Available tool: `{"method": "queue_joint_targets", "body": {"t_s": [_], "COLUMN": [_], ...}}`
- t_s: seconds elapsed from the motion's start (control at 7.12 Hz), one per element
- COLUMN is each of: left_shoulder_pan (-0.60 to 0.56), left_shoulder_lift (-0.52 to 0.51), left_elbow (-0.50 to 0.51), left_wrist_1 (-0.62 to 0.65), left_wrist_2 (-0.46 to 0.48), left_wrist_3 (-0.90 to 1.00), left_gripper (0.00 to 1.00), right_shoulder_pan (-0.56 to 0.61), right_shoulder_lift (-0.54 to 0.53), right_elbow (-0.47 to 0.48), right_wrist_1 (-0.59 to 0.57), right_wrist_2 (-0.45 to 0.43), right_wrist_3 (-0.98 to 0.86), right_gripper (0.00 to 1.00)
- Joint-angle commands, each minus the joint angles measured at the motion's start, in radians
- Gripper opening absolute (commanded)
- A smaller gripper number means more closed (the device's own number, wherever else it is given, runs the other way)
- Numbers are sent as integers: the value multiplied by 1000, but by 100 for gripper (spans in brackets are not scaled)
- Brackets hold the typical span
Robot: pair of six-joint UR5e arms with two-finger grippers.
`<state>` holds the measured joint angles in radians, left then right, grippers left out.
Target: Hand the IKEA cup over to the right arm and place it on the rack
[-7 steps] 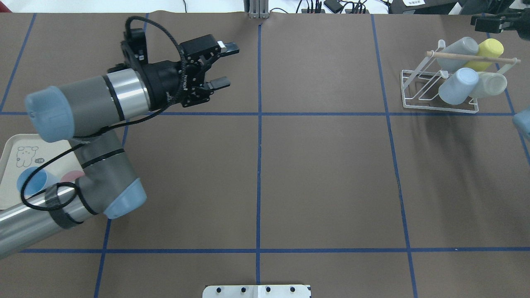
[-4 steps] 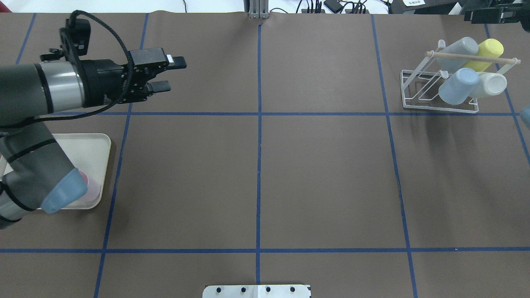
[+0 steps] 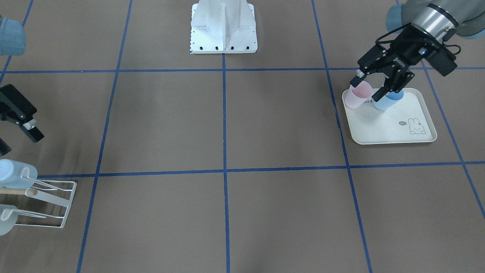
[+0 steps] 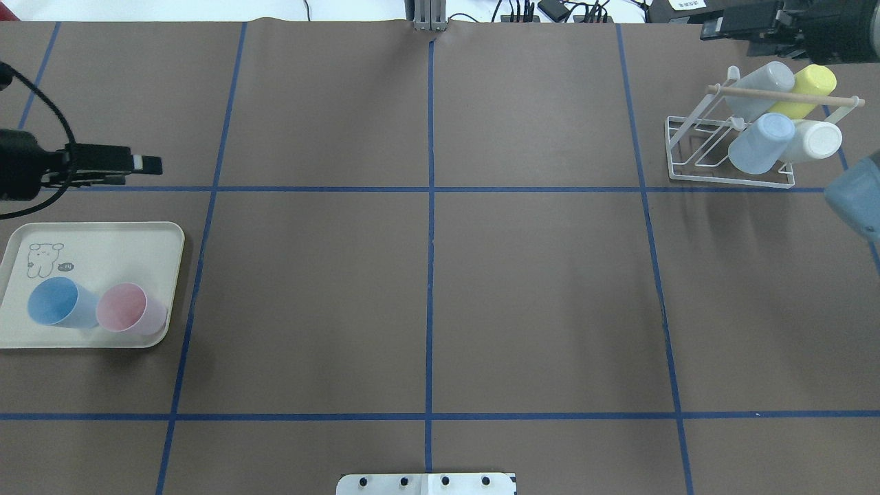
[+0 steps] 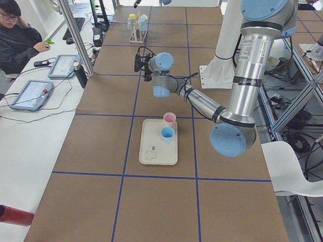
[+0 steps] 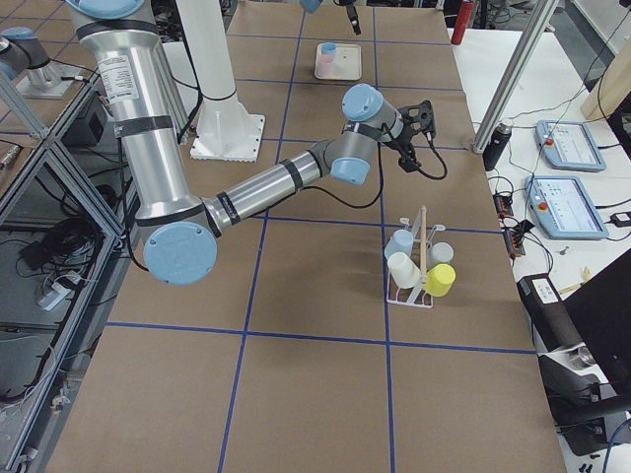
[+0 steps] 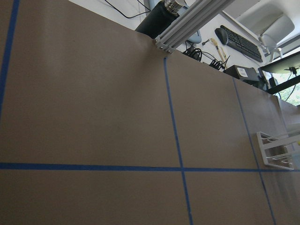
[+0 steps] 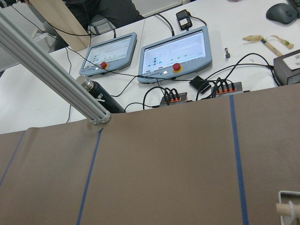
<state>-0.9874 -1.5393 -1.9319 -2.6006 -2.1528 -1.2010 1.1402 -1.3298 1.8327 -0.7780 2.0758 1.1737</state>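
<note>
LEFT ARM POISED ABOVE ITS PICKUP: The left pincer point(image 3: 367, 89) hangs high with its jaws apart and nothing between them. The two cups awaiting transfer, a blue cup point(image 4: 55, 302) and a pink cup point(image 4: 130, 311), stand mouths up on a cream tray point(image 4: 103, 237), below the pincer and on the side of it nearer the robot. They stand close side by side, and whether they touch cannot be told. Standing upright, they offer rims to a descending grip, though nothing shows which cup is meant. At the table's point(image 4: 536, 289) other end the right pincer point(image 4: 715, 29), also spread and holding nothing, moves aloft with the white wire rack point(image 4: 729, 180) below it and towards the robot. That position leaves the middle ground free for the hand-over. Four hung cups point(image 4: 760, 141) already sit tipped on the rack under its wooden dowel point(image 4: 756, 91), and the bare prongs point(image 4: 694, 137) are on the rack's side towards the left pincer. The dowel and the hung cups look like the main obstacles to setting down another. The robot's white base plate point(image 3: 223, 38) lies between the two arms. An operator point(image 5: 17, 35) sits at a bench with control tablets point(image 5: 33, 93), well apart from both pincers.
</note>
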Motion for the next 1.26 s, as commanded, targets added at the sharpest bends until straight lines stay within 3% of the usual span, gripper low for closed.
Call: {"method": "queue_joint_targets", "body": {"t_s": [0.0,0.14,0.28,0.56,0.84,1.12], "left_shoulder_pan": [-39,-49,-54,-74,-65,-62], "left_shoulder_lift": [164,203,203,202,197,138], "left_elbow": [-15,-19,-54,-70,-46,60], "left_wrist_1": [5,83,246,490,547,540], "left_wrist_2": [-39,-39,-38,-36,-36,-36], "left_wrist_3": [195,304,416,651,690,692], "left_gripper": [100,100,100,100,100,100], "right_shoulder_pan": [-54,-74,-107,-120,-132,-138], "right_shoulder_lift": [24,26,26,26,35,41], "right_elbow": [31,23,19,26,19,17], "right_wrist_1": [19,73,116,122,122,122], "right_wrist_2": [1,0,-6,-8,-8,-13], "right_wrist_3": [137,193,228,260,261,261], "right_gripper": [100,100,100,100,100,100]}}
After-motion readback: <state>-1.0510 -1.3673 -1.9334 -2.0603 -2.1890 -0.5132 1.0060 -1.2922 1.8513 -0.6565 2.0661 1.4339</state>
